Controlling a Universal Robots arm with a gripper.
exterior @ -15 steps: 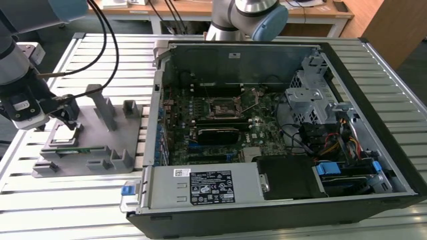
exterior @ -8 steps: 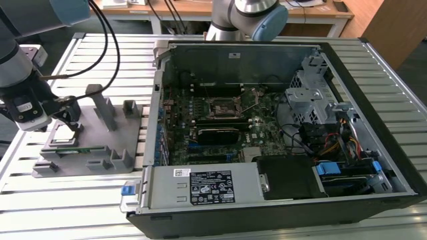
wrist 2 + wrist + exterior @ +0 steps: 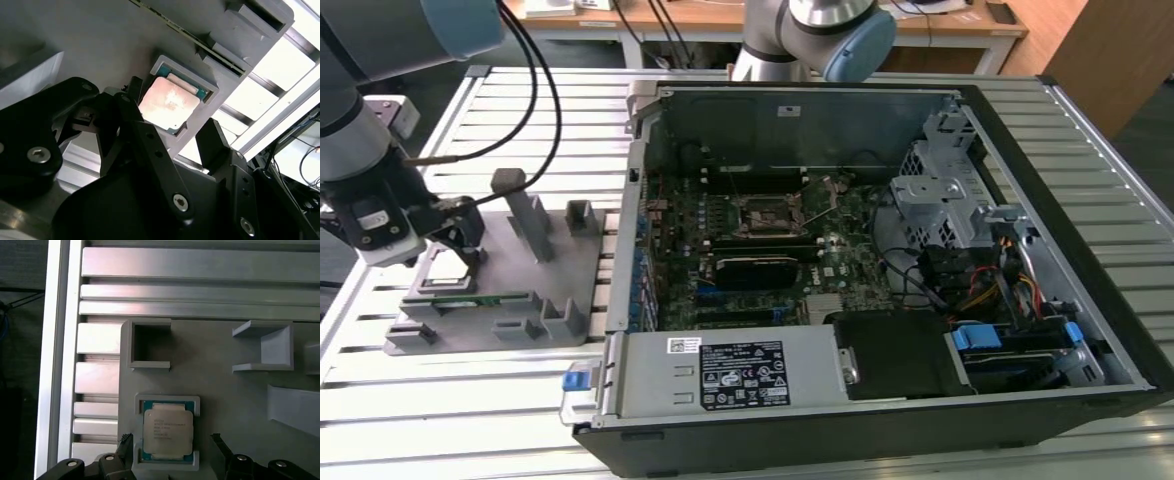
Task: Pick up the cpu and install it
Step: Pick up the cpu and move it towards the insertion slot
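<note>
A slatted metal surface (image 3: 467,400) carries an open computer case (image 3: 801,110), lying on its side with the motherboard (image 3: 720,240) facing up and a square socket (image 3: 767,213) near the board's middle. In the exterior view, a grey fixture plate (image 3: 507,265) lies on the surface at the case's 9 o'clock, just beside its wall. The robot arm (image 3: 360,150) reaches down over that plate from its 10 o'clock. The hand (image 3: 447,255) hangs low over the plate, spread wide. In both wrist views its black fingers (image 3: 125,442) stand one on each side of the cpu (image 3: 167,435), pinching nothing. The cpu lies flat in a raised square nest on the plate, metal top up. A long green memory stick (image 3: 470,298) lies at the hand's 6 o'clock.
</note>
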